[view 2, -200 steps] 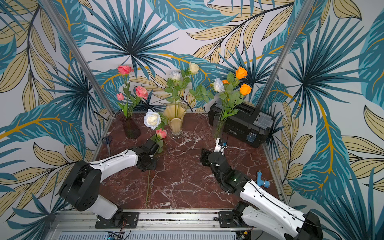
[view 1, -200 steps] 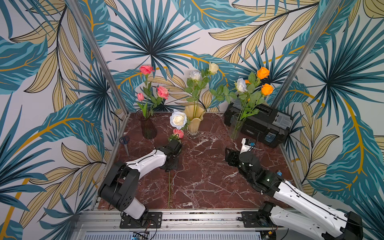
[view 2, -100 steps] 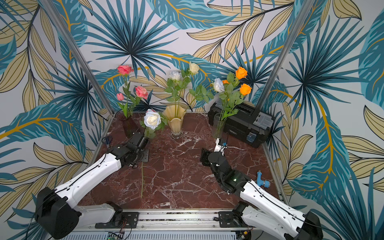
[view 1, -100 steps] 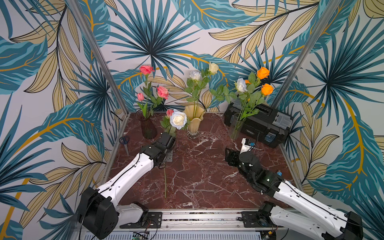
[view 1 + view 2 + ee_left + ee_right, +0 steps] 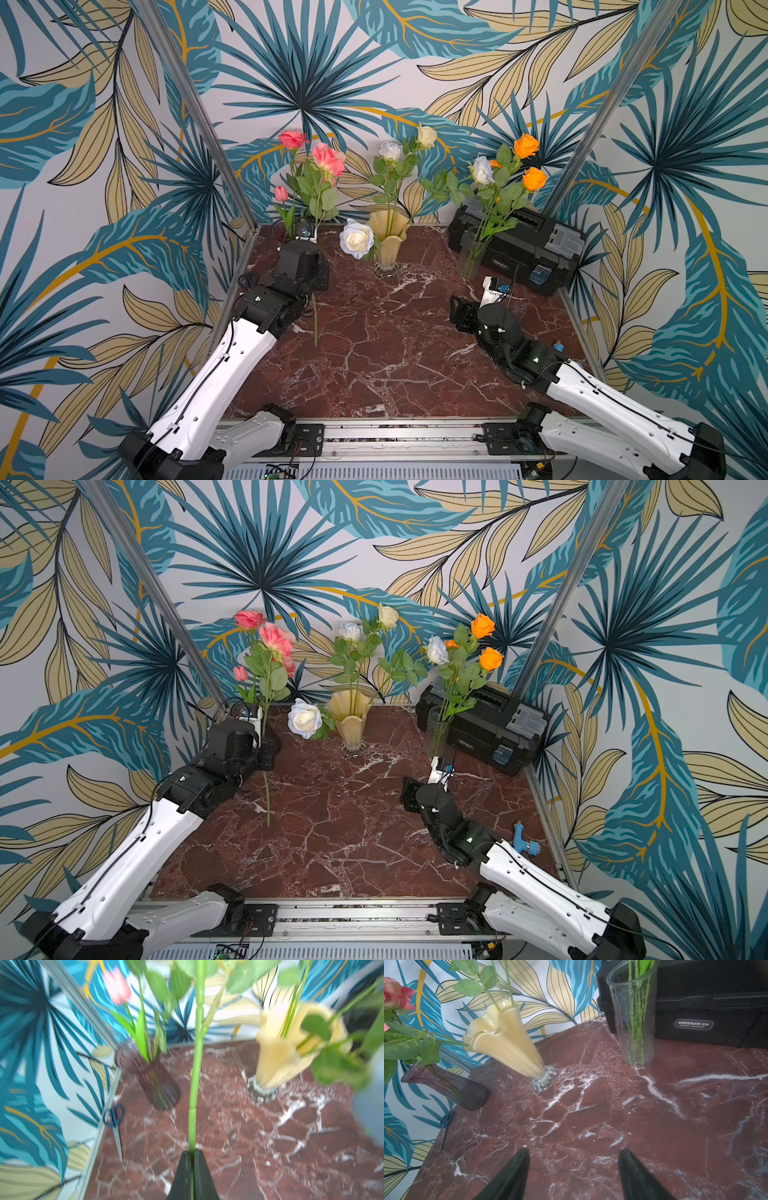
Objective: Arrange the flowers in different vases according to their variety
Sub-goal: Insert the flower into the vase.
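**Pink rose pinched upright beside the purple vase**

The marble table (image 5: 395,365) fills the floor, with a black toolbox (image 5: 523,245) in its far right corner. My left arm (image 5: 224,374) reaches to the far left. My right arm (image 5: 602,399) lies low along the right side.

Three vases line the far edge. The purple vase (image 5: 158,1088) is at the left, mostly hidden behind my left wrist in both top views. The cream vase (image 5: 390,245) is in the middle, and the clear vase (image 5: 471,257) is on the right, just in front of the toolbox.

My left gripper (image 5: 193,1152) has its fingers pressed together on the green stem of a pink rose (image 5: 195,1076). The rose stands upright just right of the purple vase, apart from it. Its lower end hangs close to the marble; I cannot tell whether it touches. My right gripper (image 5: 574,1150) hovers over bare marble, nearer than the clear vase, with its fingers spread and nothing between them.

The purple vase holds two pink blooms (image 5: 291,139) and a pink bud (image 5: 281,193). White roses (image 5: 390,150) stand in the cream vase, and one big white head (image 5: 356,239) droops left of its rim. Orange roses (image 5: 525,145) stand in the clear vase.

Scissors (image 5: 114,1124) lie at the table's left edge, near the purple vase.
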Robot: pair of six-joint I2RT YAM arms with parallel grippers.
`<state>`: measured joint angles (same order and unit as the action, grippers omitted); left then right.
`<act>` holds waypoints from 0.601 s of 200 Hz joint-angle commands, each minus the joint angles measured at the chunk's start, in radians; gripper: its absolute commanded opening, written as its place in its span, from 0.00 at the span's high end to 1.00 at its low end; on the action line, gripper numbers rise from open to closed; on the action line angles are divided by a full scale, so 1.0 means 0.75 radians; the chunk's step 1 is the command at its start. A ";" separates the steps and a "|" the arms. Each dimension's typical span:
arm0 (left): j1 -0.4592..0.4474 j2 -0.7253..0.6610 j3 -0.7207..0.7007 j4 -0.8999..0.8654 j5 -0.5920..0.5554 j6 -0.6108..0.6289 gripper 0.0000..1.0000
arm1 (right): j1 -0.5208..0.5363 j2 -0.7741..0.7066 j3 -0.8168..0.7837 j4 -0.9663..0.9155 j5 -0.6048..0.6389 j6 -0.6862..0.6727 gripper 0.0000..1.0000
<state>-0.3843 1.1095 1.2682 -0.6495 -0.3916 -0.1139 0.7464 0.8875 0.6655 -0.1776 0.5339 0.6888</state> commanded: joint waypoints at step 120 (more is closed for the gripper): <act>0.445 0.359 0.343 0.924 0.312 0.304 1.00 | 0.005 0.067 -0.011 0.030 0.019 0.001 0.28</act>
<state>-0.0902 1.3537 1.4883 -0.1112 -0.2249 0.0917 0.7464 0.9207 0.6655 -0.1764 0.5343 0.6888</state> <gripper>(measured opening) 0.059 0.719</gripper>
